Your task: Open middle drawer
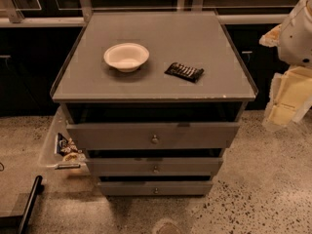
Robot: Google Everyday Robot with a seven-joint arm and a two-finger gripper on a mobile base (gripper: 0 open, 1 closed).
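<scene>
A grey cabinet point(153, 89) stands in the middle of the camera view with three drawers stacked at its front. The middle drawer point(126, 167) has a plain flat front of medium height and a small round metal knob point(155, 169) at its centre. It sits between the taller top drawer point(112, 135) and the low bottom drawer point(126, 187). A dark gap shows above each drawer front. My gripper point(287, 99), pale and yellowish, hangs at the right edge of the view, beside the cabinet top and well away from the knob.
A white bowl point(126, 56) and a dark snack packet point(184, 71) lie on the cabinet top. A clear bin with snack packets point(63, 147) sits on the floor against the cabinet's left side. A black bar point(29, 201) lies at the bottom left. Speckled floor surrounds the cabinet.
</scene>
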